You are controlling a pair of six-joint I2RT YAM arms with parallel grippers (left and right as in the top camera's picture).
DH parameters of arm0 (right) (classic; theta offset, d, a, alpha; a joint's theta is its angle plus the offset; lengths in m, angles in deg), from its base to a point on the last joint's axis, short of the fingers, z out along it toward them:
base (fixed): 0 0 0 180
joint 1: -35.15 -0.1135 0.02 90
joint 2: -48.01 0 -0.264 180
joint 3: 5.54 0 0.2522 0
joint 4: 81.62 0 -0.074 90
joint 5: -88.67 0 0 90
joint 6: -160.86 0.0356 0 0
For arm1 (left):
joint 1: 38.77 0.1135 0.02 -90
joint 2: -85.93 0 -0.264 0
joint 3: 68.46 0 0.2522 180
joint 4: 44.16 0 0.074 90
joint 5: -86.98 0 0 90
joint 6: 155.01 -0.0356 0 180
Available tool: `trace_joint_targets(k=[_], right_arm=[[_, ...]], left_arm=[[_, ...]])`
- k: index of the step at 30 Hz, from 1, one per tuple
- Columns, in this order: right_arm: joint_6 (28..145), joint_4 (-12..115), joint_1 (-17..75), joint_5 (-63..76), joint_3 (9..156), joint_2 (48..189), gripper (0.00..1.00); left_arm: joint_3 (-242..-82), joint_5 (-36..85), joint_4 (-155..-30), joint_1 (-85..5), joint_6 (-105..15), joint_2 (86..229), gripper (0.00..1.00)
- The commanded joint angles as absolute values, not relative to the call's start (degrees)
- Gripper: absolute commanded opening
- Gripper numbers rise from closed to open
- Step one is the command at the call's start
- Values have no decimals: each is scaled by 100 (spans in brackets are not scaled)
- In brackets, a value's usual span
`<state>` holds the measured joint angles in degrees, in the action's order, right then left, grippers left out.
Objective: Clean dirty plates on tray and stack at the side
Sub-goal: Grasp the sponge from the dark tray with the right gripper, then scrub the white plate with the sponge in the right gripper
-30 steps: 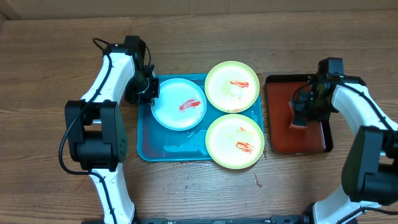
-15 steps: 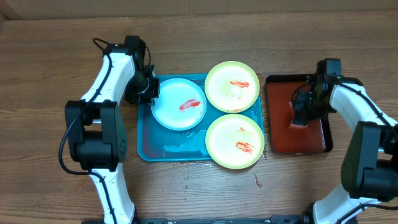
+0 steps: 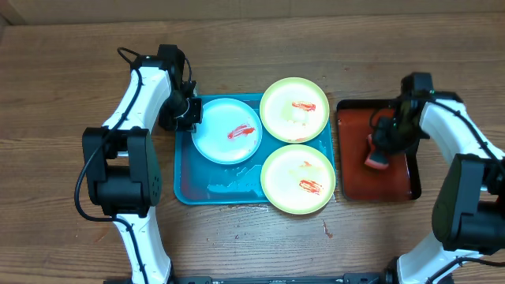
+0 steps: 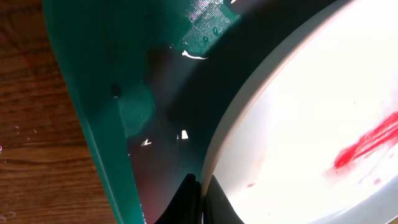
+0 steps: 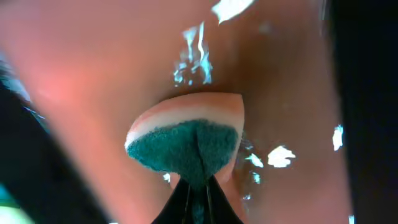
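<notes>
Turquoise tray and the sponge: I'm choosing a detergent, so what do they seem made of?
Turquoise-blue rectangular tray: probably moulded plastic, glossy, judging by sharp glints and a stippled patch. Pink-and-white sponge: soft foam with a coarse teal scouring face; it creases where the right gripper pinches it.

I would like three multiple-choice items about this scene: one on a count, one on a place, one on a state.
1. How many round pale plates in the turquoise rectangular plastic tray carry red smears?
A. one
B. two
C. three

2. Where is the pink-and-green sponge?
A. over the dark red, black-rimmed tray
B. in the turquoise tray
C. on bare wood

3. The right gripper is:
A. open
B. shut on the sponge
C. out of view

Key: C, each plate shows a red streak; A, the overhead view places it above the red tray; B, the wrist view shows the fingers pinching it.
</notes>
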<state>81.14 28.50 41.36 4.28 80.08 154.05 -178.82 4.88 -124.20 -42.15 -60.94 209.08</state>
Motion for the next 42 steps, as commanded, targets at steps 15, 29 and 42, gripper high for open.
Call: trace_joint_targets(k=[15,29,42], right_arm=[[7985,2258,3577,1103,9269,14461,4],[8831,3060,2185,2050,9276,14483,4],[9600,3674,521,1766,10967,16435,4]], left_arm=[[-18188,408,-12826,-4244,-6612,20986,4],[-18437,405,-13180,-4244,-6765,20986,4],[-18437,458,-13178,-4246,-6701,20986,4]])
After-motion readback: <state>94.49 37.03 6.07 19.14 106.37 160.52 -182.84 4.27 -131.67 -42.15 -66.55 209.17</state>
